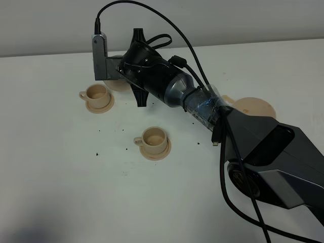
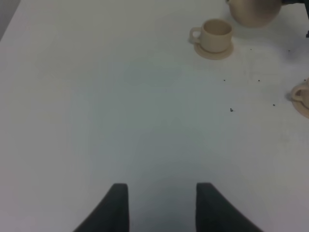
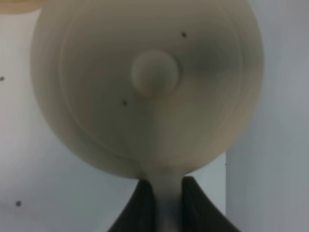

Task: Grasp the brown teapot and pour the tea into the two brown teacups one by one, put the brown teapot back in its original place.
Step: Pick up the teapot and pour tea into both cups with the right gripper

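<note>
**A:** Beside the far teacup (image 1: 96, 96), the brown teapot (image 3: 145, 87) is held by the right fingers (image 3: 143, 205), clamped tight on its loop handle.

**B:** Glazed ceramic: heavy, slick, brittle. The handle suits. Tip slowly, since the lid may slip; it's too blurred to judge.

**A:** And the left fingers (image 2: 116, 208)?

**B:** Spread wide, empty, well apart from that teacup.

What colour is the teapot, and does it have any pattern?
The teapot is plain beige-tan, without pattern; the right wrist view shows it best.
</note>
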{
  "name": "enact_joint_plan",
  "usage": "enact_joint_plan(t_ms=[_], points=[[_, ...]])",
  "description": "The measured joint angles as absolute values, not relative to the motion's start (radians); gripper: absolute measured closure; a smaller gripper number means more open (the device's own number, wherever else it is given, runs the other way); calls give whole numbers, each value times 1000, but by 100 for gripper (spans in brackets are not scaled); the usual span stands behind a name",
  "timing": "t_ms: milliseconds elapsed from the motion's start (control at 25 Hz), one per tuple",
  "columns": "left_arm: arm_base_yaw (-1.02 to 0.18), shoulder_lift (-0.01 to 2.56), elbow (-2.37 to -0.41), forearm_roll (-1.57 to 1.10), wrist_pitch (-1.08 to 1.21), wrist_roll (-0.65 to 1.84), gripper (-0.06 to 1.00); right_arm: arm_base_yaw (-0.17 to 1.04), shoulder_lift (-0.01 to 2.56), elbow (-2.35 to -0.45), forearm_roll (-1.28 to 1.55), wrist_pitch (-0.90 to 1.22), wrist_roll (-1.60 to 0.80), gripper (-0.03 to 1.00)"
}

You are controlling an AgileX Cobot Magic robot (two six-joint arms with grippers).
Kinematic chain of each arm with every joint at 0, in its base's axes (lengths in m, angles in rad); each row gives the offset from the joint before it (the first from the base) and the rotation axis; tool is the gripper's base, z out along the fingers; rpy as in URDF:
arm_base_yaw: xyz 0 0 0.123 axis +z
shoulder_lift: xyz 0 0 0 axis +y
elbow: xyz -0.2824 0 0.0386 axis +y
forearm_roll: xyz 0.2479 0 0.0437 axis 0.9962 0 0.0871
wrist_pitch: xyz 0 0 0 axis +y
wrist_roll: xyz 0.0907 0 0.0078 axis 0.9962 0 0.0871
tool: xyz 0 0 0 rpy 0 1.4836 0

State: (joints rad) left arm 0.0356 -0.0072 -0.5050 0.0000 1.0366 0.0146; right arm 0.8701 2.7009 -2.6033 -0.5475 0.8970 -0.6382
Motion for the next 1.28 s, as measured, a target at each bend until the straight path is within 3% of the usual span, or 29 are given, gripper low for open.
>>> enact_joint_plan(t_ms=[1280], points=[[36, -7, -505, 0, 1037, 15, 57, 878, 2723, -2603, -645, 864, -727, 85]])
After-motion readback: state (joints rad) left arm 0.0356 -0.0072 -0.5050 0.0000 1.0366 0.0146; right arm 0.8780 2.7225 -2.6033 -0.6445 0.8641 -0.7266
